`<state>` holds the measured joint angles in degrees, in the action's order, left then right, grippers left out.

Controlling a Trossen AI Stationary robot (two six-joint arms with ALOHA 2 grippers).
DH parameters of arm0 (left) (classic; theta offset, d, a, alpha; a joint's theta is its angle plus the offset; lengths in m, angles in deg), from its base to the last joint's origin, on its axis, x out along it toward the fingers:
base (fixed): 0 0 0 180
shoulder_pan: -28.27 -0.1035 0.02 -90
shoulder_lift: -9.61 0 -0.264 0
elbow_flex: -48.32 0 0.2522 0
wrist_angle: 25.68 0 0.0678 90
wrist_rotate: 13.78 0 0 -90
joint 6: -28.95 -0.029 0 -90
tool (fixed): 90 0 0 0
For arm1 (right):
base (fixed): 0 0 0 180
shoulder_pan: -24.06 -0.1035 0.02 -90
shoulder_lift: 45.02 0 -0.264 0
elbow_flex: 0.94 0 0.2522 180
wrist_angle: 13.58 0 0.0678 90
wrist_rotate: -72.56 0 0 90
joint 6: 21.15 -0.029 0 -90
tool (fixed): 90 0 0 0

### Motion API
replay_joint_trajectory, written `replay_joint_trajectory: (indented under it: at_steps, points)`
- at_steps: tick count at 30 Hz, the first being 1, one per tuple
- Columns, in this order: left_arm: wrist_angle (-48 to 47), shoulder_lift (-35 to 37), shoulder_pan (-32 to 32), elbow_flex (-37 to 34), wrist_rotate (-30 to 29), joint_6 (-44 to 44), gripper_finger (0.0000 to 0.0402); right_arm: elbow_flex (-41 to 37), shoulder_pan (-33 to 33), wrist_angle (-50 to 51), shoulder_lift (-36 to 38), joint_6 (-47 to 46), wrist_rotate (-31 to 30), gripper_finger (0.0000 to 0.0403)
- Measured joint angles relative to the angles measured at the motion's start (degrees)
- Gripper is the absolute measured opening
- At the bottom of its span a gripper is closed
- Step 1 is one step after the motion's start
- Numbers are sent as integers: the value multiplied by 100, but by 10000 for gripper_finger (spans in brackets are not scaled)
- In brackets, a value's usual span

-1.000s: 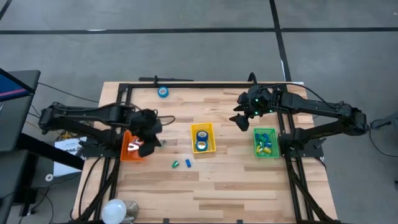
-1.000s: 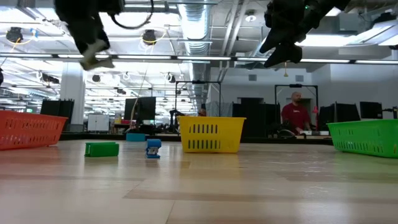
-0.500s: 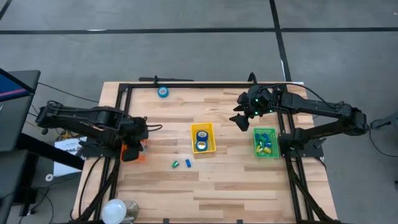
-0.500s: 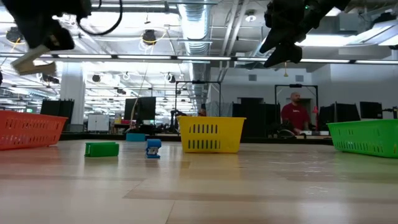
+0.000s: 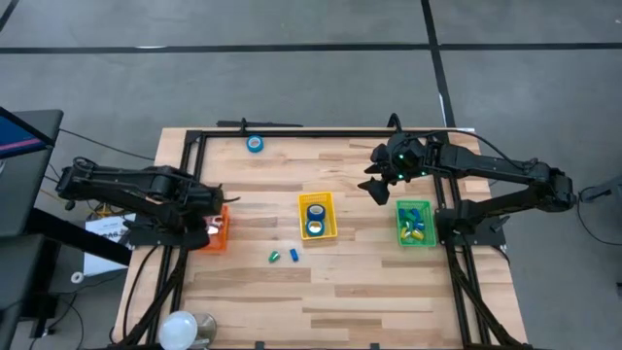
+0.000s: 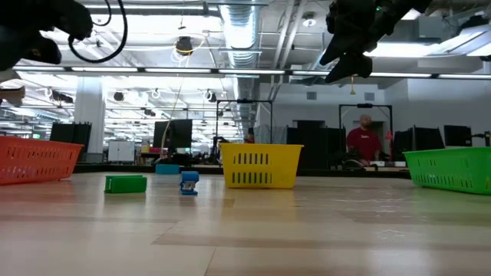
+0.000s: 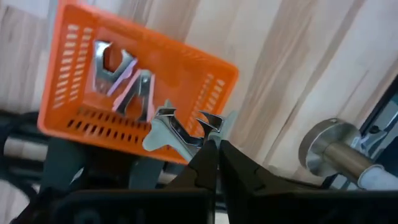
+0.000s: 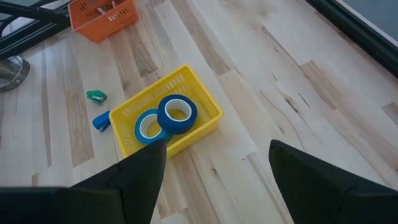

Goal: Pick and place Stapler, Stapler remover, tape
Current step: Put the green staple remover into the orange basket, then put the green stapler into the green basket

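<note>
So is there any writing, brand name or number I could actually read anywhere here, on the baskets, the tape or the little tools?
None can be read.
Orange basket, yellow basket, green basket: no lettering shows.
Blue tape rolls: plain, no print visible.
Small green piece and small blue piece on the table: any marking is too small to read.
Screens in the room behind: too far off to read.
</note>
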<state>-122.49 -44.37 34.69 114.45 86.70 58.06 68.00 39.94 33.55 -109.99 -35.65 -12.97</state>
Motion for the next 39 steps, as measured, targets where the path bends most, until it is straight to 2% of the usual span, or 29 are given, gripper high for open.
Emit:
replay_joint_trajectory:
  at_steps: [12,17,20,28,31,39]
  points:
    - [-229,-4,0,1,-563,315,4,0,0,0,0,0,0,276]
    - [-223,-4,0,-1,-597,334,7,0,0,0,-1,-4,5,276]
    - [-210,-4,0,1,-595,334,28,0,0,0,-2,-11,11,276]
    - [-90,-7,0,0,-659,409,132,2,-2,0,-1,4,13,276]
    - [203,-7,0,-1,-566,423,160,2,-4,0,-2,37,13,276]
    - [1791,-7,0,1,-490,55,184,2,-4,0,-2,155,13,276]
